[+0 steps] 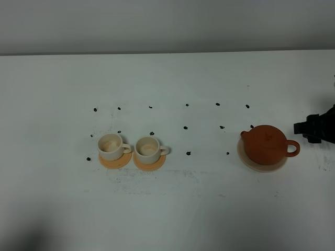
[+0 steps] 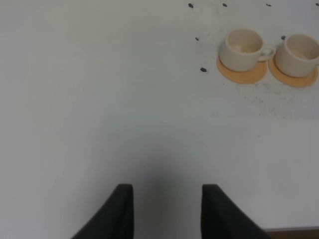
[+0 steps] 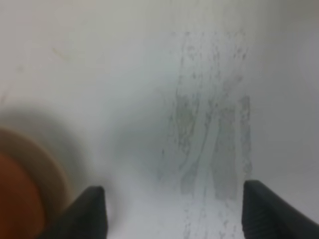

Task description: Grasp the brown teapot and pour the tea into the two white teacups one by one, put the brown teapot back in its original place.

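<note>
The brown teapot (image 1: 267, 145) stands upright on the pale beige disc (image 1: 260, 166) at the right, handle toward the right edge. The two white teacups (image 1: 110, 146) (image 1: 148, 149) stand side by side on orange coasters at the left. My right gripper (image 1: 303, 128) is just right of the teapot's handle and apart from it. In the right wrist view it (image 3: 174, 211) is open and empty, with the blurred teapot (image 3: 12, 199) and disc (image 3: 47, 159) beside one finger. My left gripper (image 2: 167, 206) is open and empty over bare table, well away from the cups (image 2: 242, 49) (image 2: 299, 55).
Orange coasters (image 1: 115, 159) (image 1: 149, 163) lie under the cups. Small black dots (image 1: 186, 127) mark the white table between the cups and the teapot. Grey scuff marks (image 3: 209, 134) show on the table under the right gripper.
</note>
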